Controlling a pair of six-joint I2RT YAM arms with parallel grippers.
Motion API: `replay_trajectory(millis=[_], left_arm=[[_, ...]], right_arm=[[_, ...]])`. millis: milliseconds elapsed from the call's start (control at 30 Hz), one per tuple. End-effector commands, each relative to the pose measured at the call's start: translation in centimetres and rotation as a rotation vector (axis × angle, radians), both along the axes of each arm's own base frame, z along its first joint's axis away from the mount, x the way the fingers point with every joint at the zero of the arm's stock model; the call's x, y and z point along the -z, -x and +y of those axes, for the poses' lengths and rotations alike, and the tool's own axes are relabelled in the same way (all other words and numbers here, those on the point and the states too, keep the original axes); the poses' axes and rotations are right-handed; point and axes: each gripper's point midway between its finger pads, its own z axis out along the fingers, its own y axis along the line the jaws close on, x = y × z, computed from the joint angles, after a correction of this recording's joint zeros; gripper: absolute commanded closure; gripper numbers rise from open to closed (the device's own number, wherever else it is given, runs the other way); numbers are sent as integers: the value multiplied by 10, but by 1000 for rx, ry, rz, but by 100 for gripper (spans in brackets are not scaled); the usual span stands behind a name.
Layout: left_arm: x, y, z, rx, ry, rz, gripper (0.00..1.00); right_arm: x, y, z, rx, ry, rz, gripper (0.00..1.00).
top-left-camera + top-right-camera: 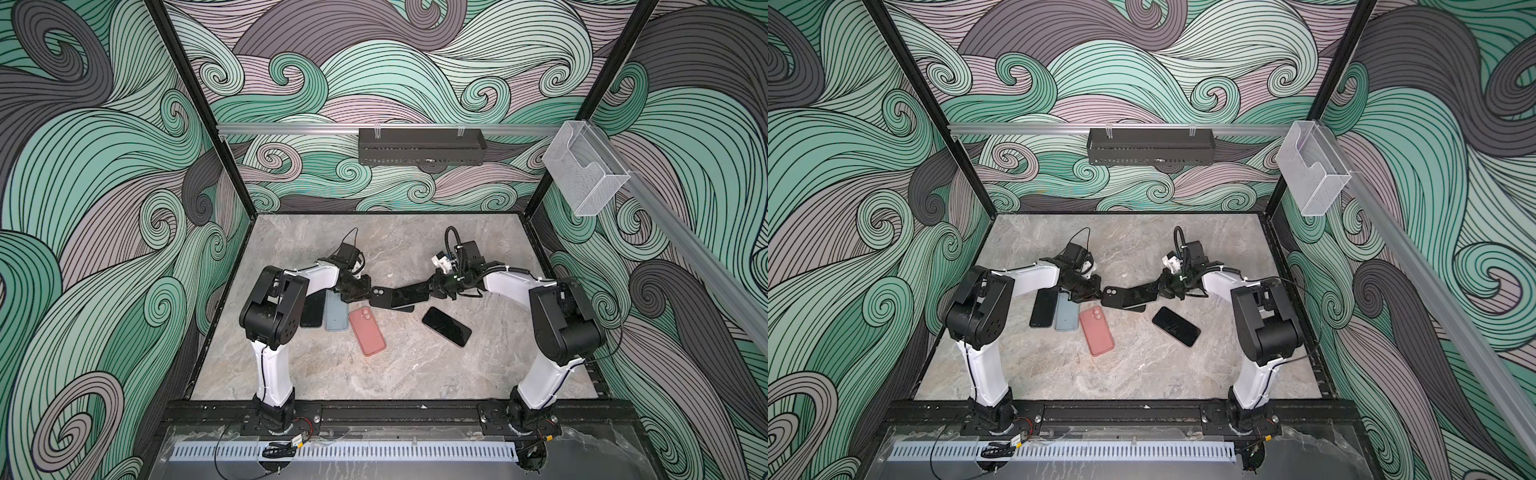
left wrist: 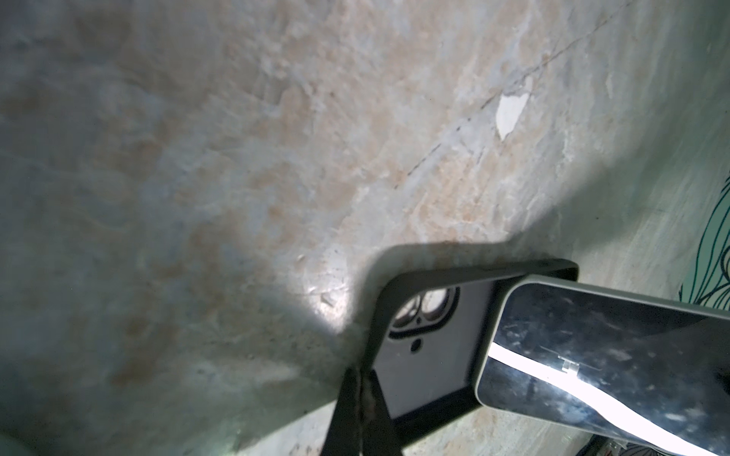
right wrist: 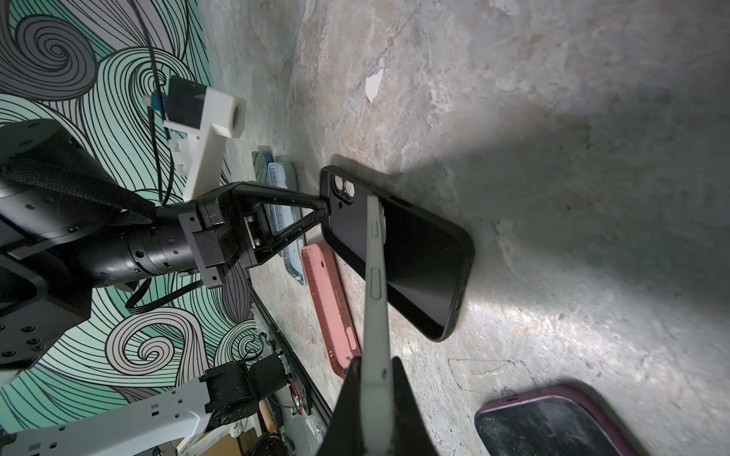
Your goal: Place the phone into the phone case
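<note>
Phone case (image 3: 426, 256) is pinched by left gripper (image 3: 324, 208); phone (image 3: 377, 276), clamped by right gripper (image 3: 375, 379), is angled over it, not yet seated.

The 2 arms reached inward with bent elbows, wrists low and nearly meeting. The left gripper (image 1: 368, 295) pinched the phone case (image 1: 382, 302) at its end; the right gripper (image 1: 429, 291) clamped the phone (image 1: 409, 296).

Glare streaks the phone (image 2: 612, 335); wrist views dim, shadowed, seemingly soft-focused.
</note>
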Motion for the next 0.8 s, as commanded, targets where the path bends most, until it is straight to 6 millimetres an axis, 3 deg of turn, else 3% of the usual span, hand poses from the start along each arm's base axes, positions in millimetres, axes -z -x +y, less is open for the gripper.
replay_trajectory(millis=[0,433,767], left_arm=[[11,13,9,-28,-33,62,99],[8,22,-7,3,49,71,100],[8,26,-13,18,68,77,100]], right_arm=[[12,11,-7,-8,35,73,100],[37,9,-10,22,57,101,100],[35,13,2,-57,95,12,92]])
